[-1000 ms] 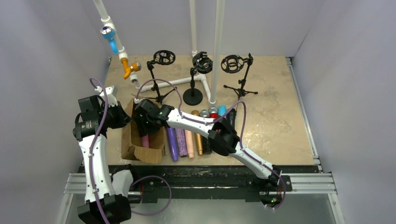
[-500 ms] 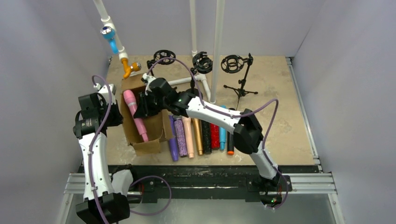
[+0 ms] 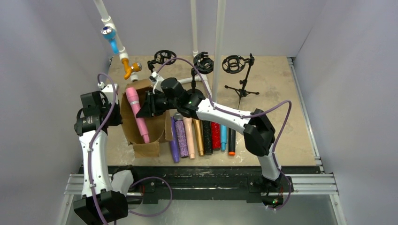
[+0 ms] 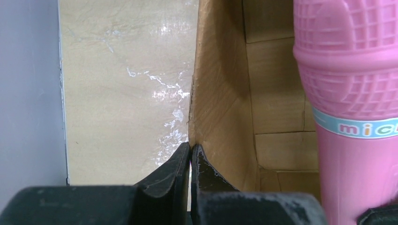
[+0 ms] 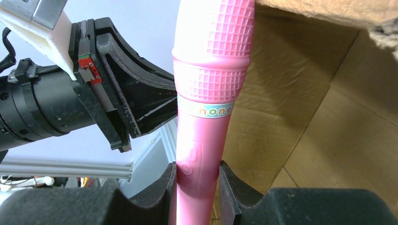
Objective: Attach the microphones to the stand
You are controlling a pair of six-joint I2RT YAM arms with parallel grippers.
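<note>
A pink microphone (image 3: 139, 121) stands tilted in an open cardboard box (image 3: 149, 148), head up. My right gripper (image 3: 143, 109) is shut on its handle; in the right wrist view the fingers (image 5: 171, 180) press both sides of the pink microphone (image 5: 206, 93). My left gripper (image 3: 117, 116) is shut on the box's left wall (image 4: 220, 117), its tips (image 4: 190, 151) pinching the cardboard edge. Several more microphones (image 3: 199, 137) lie in a row on the table right of the box. Three black stands with ring mounts (image 3: 203, 63) stand at the back.
White pipes (image 3: 218, 47) rise at the back centre. A slanted white pipe at the upper left carries a blue piece (image 3: 110, 38) and an orange piece (image 3: 128, 69). Grey walls close in left and right. The right arm (image 3: 225, 117) stretches over the microphone row.
My right gripper closed on the pink microphone low in the box and raised it head up, towards the back. The box shifted backwards with it. My left gripper stayed shut on the box wall.
</note>
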